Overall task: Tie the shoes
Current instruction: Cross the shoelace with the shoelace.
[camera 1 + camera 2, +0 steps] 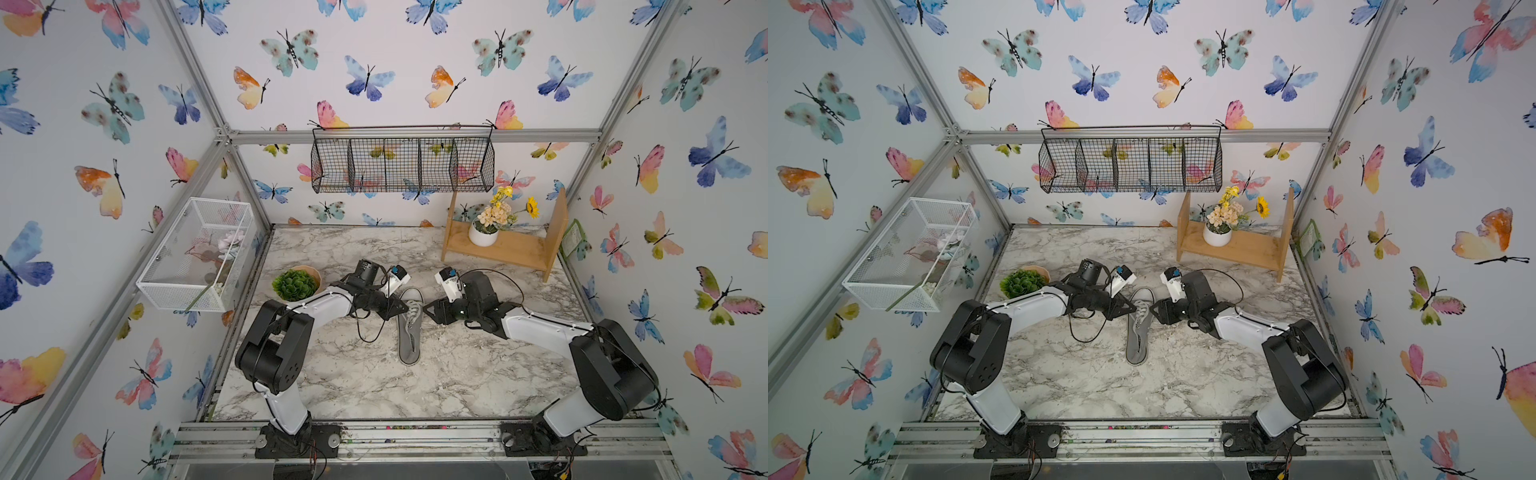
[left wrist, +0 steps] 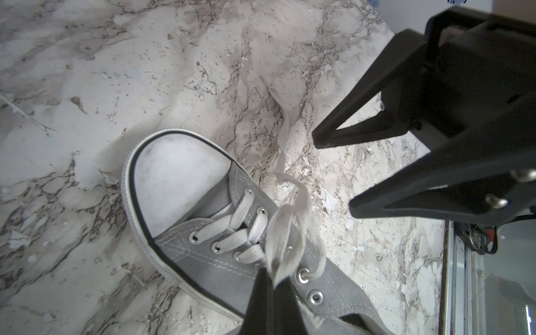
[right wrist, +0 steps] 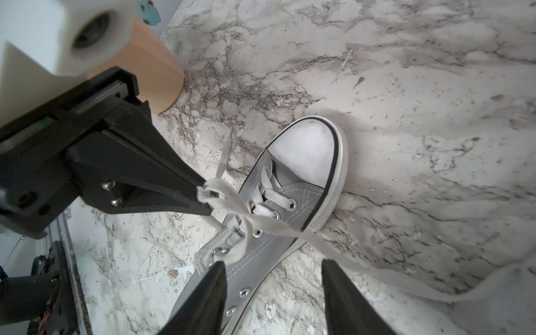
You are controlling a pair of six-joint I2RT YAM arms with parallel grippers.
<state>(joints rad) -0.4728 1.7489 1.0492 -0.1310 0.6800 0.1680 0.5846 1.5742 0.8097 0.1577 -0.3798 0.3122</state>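
Observation:
The shoe (image 1: 409,332) (image 1: 1139,332), a grey canvas sneaker with a white toe cap, lies mid-table with its toe toward the back wall. My left gripper (image 1: 402,309) (image 1: 1133,309) (image 2: 274,278) is over its left side, shut on a loop of the white lace (image 2: 285,229) above the eyelets. The right wrist view shows that pinch at the left gripper (image 3: 207,200). My right gripper (image 1: 427,311) (image 1: 1152,312) (image 3: 272,262) stands open just right of the shoe (image 3: 290,208), with nothing between its fingers. A loose lace strand (image 3: 362,269) trails past it over the marble.
A green plant in a tan pot (image 1: 296,284) sits left of the left arm. A wooden shelf (image 1: 503,249) with a white flower pot (image 1: 483,235) stands at the back right. A black wire basket (image 1: 403,162) and a white mesh basket (image 1: 195,253) hang on the walls.

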